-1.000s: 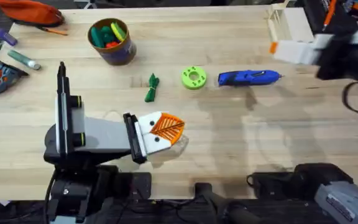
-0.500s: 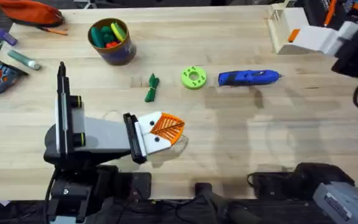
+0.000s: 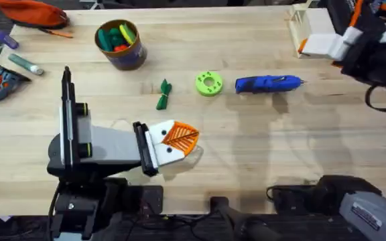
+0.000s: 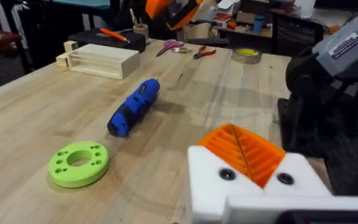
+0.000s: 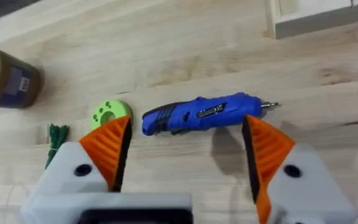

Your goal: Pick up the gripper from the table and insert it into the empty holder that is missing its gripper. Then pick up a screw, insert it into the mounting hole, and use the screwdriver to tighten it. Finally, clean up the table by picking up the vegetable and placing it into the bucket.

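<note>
Your right pincer [image 5: 185,158] hung spread wide above the screwdriver [image 5: 202,113], which lay on the counter [image 3: 260,147] just beside the green disc [image 3: 208,84]. Your left pincer [image 3: 176,140] sat clenched, empty, near the vegetable [image 3: 163,94].

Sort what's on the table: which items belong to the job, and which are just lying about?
Job items:
- blue screwdriver
- dark green toy vegetable
- bucket with toy pieces inside

Just lying about:
- lime-green disc with holes
- pale wooden box at the far right
- orange pouch at the far left corner
- pale green marker
</note>
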Motion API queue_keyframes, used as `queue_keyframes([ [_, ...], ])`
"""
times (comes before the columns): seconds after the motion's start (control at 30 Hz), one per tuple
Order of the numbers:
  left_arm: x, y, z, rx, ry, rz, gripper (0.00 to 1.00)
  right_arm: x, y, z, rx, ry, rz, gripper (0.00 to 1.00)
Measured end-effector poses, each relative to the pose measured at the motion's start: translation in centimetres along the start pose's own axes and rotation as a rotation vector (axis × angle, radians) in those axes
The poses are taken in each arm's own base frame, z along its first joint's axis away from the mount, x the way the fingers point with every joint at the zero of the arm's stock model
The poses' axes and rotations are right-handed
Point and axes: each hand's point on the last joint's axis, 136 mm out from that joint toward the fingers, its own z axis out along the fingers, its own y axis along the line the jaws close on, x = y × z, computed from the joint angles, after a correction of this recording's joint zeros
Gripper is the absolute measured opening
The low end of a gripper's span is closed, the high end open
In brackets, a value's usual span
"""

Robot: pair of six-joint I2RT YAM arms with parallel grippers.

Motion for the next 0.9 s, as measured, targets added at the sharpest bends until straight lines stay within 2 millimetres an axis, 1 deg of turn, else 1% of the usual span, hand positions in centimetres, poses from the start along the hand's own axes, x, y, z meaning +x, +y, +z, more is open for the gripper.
queue_keyframes([
  [0.23,0.0,0.0,0.0,0.0,0.0,0.0,0.013,0.6,-0.7,1.8,0.015,0.059,0.054,0.931],
  [0.3,0.0,0.0,0.0,0.0,0.0,-0.001,0.013,1.2,-0.9,2.2,0.023,0.09,0.083,0.931],
  [0.37,0.0,0.0,0.0,0.0,0.0,0.0,0.013,1.9,-1.1,2.5,0.029,0.125,0.121,0.931],
  [0.5,0.0,0.0,0.0,0.0,0.0,0.0,0.013,2.6,-1.2,3.2,0.032,0.17,0.245,0.931],
  [0.57,0.0,0.0,0.0,0.0,0.0,0.0,0.013,2.9,-1.0,3.5,0.022,0.186,0.274,0.932],
  [0.67,0.0,0.0,0.0,0.0,0.0,0.0,0.013,3.3,0.0,3.5,-0.041,0.213,0.186,0.933],
  [0.8,0.0,0.0,0.0,0.0,0.0,0.0,0.013,5.2,1.2,2.8,-0.076,0.28,0.048,0.933],
  [0.9,0.0,0.0,0.0,0.0,0.0,0.0,0.013,6.3,1.2,1.9,-0.043,0.3,-0.053,0.933],
])
